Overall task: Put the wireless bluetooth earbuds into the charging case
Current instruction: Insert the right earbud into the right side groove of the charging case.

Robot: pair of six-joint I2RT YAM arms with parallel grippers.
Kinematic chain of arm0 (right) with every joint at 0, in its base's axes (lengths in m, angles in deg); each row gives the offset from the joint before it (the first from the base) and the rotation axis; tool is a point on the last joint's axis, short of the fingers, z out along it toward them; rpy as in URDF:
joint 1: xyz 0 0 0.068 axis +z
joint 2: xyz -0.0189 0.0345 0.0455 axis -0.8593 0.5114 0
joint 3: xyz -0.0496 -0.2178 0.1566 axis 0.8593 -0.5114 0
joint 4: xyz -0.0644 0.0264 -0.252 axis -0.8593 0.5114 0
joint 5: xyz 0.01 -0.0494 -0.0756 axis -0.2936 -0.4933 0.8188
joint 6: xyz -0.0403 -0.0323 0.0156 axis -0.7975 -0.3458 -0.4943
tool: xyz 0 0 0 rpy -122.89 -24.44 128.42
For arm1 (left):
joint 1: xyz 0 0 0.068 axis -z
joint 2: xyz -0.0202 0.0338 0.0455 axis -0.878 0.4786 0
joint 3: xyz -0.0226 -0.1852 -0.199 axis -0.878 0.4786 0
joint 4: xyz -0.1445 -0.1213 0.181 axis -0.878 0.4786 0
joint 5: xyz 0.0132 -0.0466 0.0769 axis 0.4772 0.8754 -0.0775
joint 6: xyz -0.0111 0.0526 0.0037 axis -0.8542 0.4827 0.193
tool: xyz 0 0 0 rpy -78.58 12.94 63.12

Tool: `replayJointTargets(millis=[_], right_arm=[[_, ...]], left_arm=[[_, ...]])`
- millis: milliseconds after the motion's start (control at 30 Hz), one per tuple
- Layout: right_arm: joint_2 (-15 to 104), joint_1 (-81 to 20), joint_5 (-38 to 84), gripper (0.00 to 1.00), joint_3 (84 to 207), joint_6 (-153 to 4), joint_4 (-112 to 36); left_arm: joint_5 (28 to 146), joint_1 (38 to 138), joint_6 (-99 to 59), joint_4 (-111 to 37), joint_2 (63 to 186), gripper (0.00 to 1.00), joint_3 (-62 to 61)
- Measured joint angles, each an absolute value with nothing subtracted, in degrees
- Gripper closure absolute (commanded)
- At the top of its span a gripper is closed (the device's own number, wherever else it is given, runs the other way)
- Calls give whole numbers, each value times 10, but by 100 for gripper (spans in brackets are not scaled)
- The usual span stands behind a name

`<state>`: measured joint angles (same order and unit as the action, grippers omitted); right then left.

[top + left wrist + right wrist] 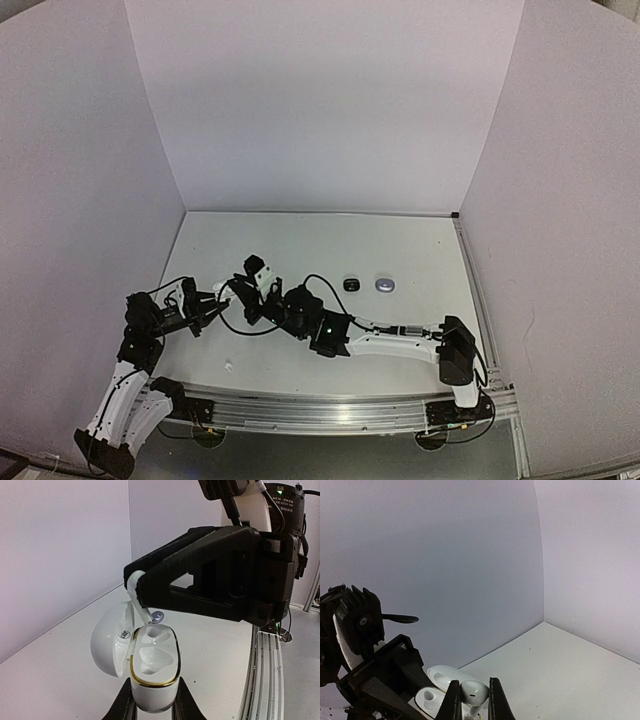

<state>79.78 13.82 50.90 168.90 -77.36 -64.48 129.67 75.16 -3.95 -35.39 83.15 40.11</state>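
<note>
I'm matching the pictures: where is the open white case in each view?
Top: case left of centre, where the grippers meet, mostly hidden.
Left wrist: case bottom centre, in the left gripper, lid open leftward.
Right wrist: case at the bottom, left of the fingers.
Shared landmark: right gripper holding an earbud above it.

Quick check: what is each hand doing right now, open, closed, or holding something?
Left hand: closed on the white charging case, whose lid is open.
Right hand: closed on a white earbud.

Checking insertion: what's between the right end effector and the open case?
A white earbud, pinched by the right end effector, over the case; left wrist view.
</note>
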Motion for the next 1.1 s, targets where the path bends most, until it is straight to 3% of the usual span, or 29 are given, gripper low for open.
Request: replayJointTargets(millis=[1100], right_arm=[[794, 138, 515, 100, 1680, -769, -633]], left_arm=[[1292, 752, -41, -354, 846, 100, 401]])
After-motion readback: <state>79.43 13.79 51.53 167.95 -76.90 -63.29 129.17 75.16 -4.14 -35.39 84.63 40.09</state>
